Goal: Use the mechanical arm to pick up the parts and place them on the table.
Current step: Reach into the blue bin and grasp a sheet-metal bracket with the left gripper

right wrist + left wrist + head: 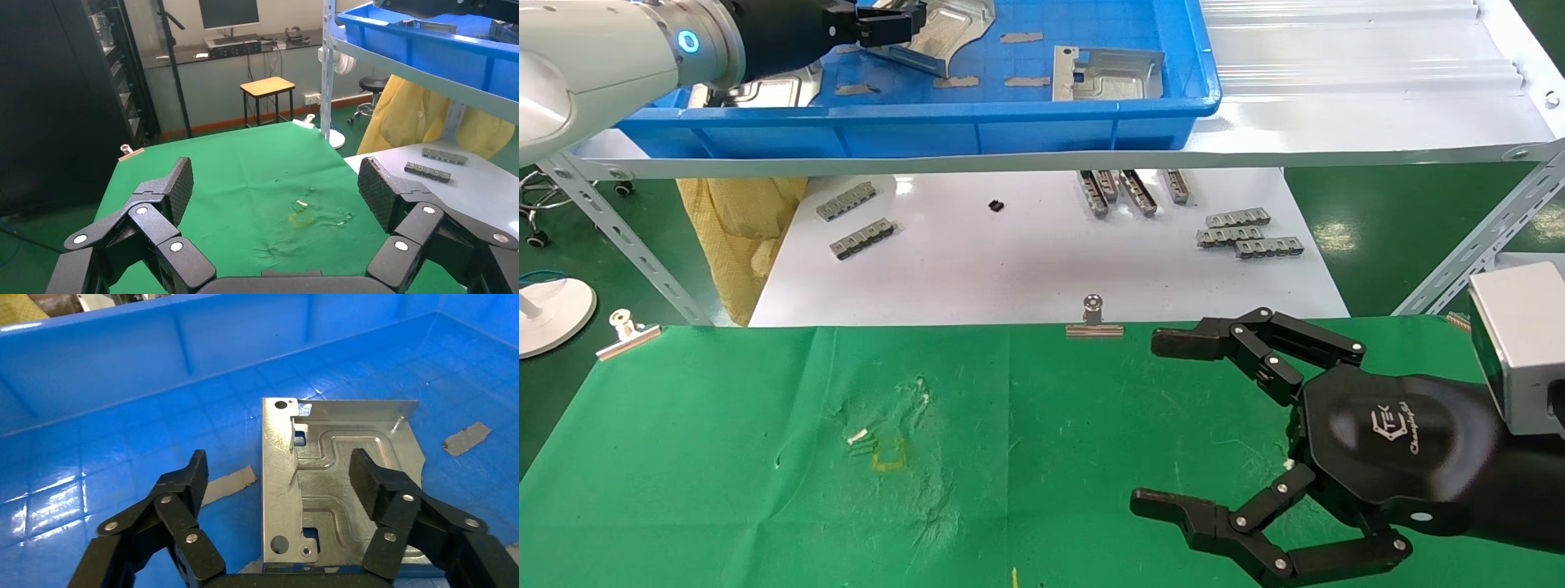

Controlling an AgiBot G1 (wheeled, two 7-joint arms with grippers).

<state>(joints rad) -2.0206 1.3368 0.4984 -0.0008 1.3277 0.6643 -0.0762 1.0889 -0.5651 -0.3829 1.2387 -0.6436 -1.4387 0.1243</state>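
While my left gripper point(278, 478) spreads unclenched over one part point(330, 484) in the blue tray point(928, 126), another part point(1107, 73) lies beside; my right gripper point(1164, 425) hovers splayed above the table point(723, 457).

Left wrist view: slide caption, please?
Open black fingers straddle a silvery stamped sheet-metal plate inside the blue plastic tray.

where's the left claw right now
In the head view the left claw is up at the top left, reaching into the blue tray; its wrist view shows it open over a part.
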